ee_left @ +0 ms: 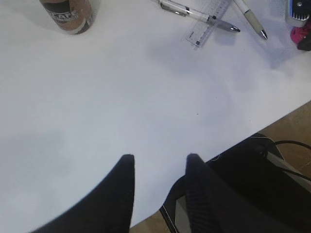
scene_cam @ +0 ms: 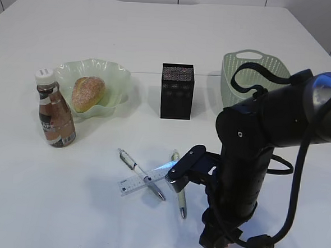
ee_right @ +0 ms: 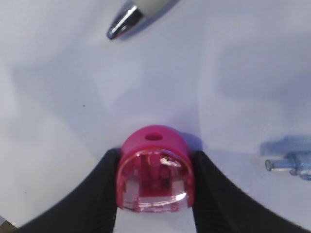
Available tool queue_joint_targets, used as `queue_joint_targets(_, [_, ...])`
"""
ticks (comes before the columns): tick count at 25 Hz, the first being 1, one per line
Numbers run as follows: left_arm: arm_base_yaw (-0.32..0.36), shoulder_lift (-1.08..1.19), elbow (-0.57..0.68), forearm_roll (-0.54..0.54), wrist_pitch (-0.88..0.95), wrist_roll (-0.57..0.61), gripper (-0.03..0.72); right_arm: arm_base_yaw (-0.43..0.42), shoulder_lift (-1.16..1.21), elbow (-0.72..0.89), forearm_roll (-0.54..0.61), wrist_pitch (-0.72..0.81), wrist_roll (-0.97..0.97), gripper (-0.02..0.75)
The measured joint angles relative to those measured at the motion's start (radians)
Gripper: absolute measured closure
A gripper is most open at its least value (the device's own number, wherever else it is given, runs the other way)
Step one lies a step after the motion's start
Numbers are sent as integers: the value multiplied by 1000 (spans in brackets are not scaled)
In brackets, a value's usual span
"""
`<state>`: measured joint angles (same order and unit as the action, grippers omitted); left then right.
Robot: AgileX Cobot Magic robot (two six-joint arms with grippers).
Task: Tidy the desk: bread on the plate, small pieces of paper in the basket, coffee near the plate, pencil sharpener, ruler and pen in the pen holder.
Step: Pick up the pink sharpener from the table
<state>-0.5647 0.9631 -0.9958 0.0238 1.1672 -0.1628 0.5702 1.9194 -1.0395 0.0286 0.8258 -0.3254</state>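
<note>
My right gripper is down on the desk, shut on the pink pencil sharpener, with a finger against each side. My left gripper hangs open and empty over the desk's near edge. The bread lies on the plate, and the coffee stands just left of it. One pen lies across the clear ruler; a second pen lies beside my right arm. The pen holder stands mid-desk, the basket to its right. No small pieces of paper are in view.
A small clear bluish piece lies on the desk right of the sharpener. The second pen's metal tip points toward the desk's near edge. The desk's near edge runs close to my left gripper, with dark cables beyond it.
</note>
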Motion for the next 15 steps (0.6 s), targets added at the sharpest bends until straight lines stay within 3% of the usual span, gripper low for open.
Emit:
queue_joint_targets(6, [0, 0, 0, 2, 0, 0, 449, 0, 0, -15, 0, 68, 0, 423])
queue_joint_targets(15, [0, 0, 0, 2, 0, 0, 449, 0, 0, -200, 2, 186, 104, 423])
